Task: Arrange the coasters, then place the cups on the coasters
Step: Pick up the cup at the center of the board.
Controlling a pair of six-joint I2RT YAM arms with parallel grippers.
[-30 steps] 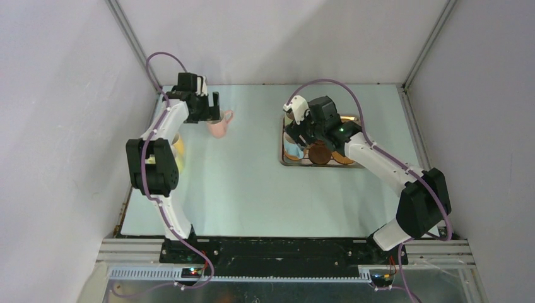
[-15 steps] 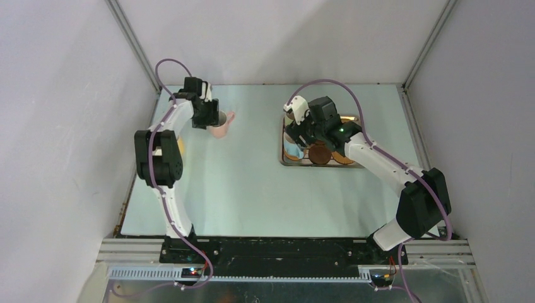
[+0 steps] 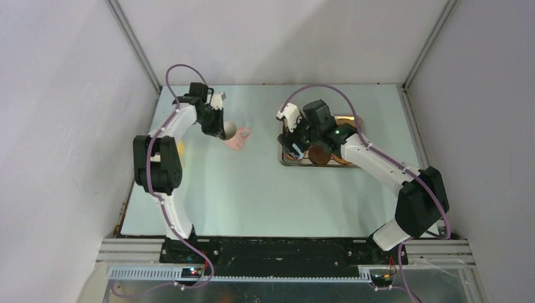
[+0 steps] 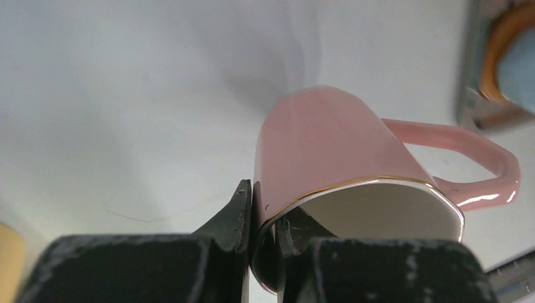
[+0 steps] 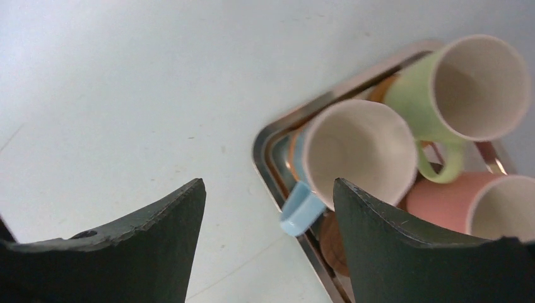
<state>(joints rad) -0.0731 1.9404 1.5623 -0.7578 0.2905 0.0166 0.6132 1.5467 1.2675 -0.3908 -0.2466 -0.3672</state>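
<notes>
Left tool (image 4: 259, 211) pinches the wall of the tilted pink cup (image 4: 328, 151), left of the steel tray (image 3: 283, 161); right tool (image 5: 268, 187) gapes wide over that tray.

Cups (image 5: 359, 148) tight-packed inside tray (image 5: 258, 151)

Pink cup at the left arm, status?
Left gripper shut on pink cup, pinching its rim; cup tilted. Right gripper open above blue cup in tray. Nothing seen blocking either.
</notes>
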